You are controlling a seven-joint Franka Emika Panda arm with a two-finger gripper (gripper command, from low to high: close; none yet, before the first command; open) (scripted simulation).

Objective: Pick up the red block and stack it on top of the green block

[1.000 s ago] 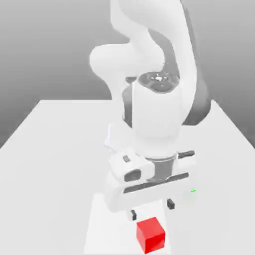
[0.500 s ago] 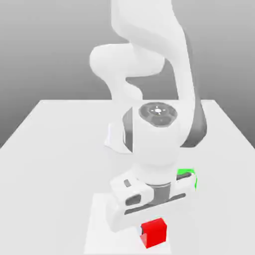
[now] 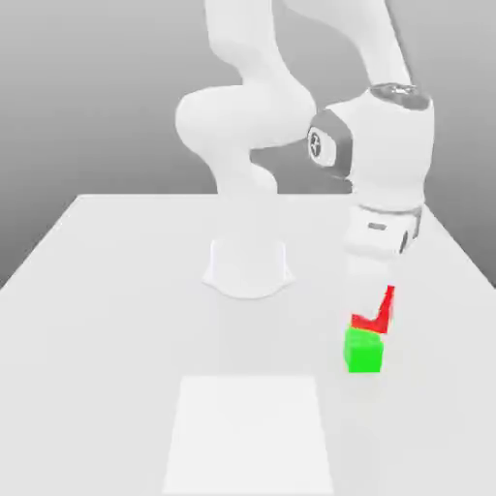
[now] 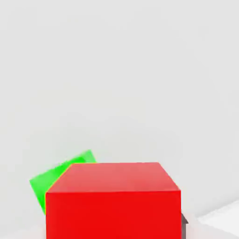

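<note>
While gripped by end effector (image 3: 373, 315) | red block (image 3: 371, 318) overhangs green block (image 3: 364, 352) | bare table (image 3: 126, 291) around

In the exterior view the arm (image 3: 387, 165) covers most of the red block (image 3: 373, 312), perhaps all but one edge. In the hand view the red block hides much of the green block (image 4: 51, 179).
</note>
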